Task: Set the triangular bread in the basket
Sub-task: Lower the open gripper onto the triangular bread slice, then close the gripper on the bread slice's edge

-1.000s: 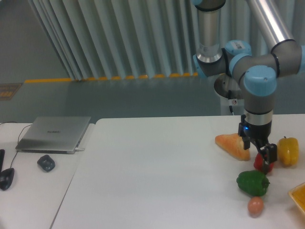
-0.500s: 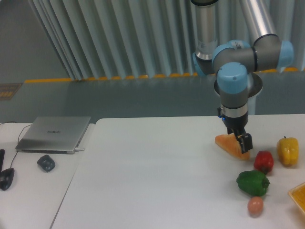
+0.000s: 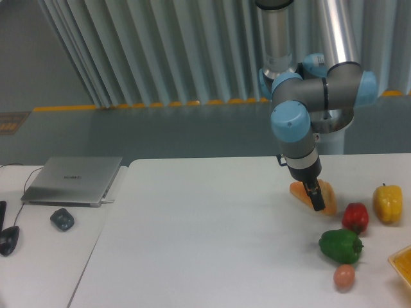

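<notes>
The triangular bread (image 3: 326, 195) is a golden-orange wedge lying on the white table at the right. My gripper (image 3: 315, 197) points down right over its middle, with a dark finger in front of the loaf. The jaws' gap is hidden from this angle, so I cannot tell whether they are open or shut. Only a yellow corner of the basket (image 3: 402, 264) shows at the lower right edge of the frame.
A red pepper (image 3: 355, 217), a yellow bell pepper (image 3: 387, 203), a green pepper (image 3: 340, 246) and a small brownish egg-shaped item (image 3: 344, 276) lie between the bread and the basket. A laptop (image 3: 72, 180) and a mouse (image 3: 61, 219) sit on the left table.
The arm has swung left: my gripper went from above the red pepper, across the bread's right end, to over its middle. The bread and peppers have not moved.
</notes>
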### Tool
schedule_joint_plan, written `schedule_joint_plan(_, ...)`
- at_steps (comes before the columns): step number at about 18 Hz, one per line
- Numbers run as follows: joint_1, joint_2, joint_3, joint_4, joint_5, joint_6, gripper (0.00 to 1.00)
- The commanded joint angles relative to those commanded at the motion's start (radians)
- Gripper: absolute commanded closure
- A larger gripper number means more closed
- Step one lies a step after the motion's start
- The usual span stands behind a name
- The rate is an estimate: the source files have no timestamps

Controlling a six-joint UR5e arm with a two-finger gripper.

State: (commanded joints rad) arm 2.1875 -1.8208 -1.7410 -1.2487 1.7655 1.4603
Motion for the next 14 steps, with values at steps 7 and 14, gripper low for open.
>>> schedule_joint_plan(7,-0.003,0.008,-0.043,-0.002,0.084,0.063,0.0)
schedule_joint_plan(14,-0.035,0.014,-0.104,0.002,0.1,0.06,0.0)
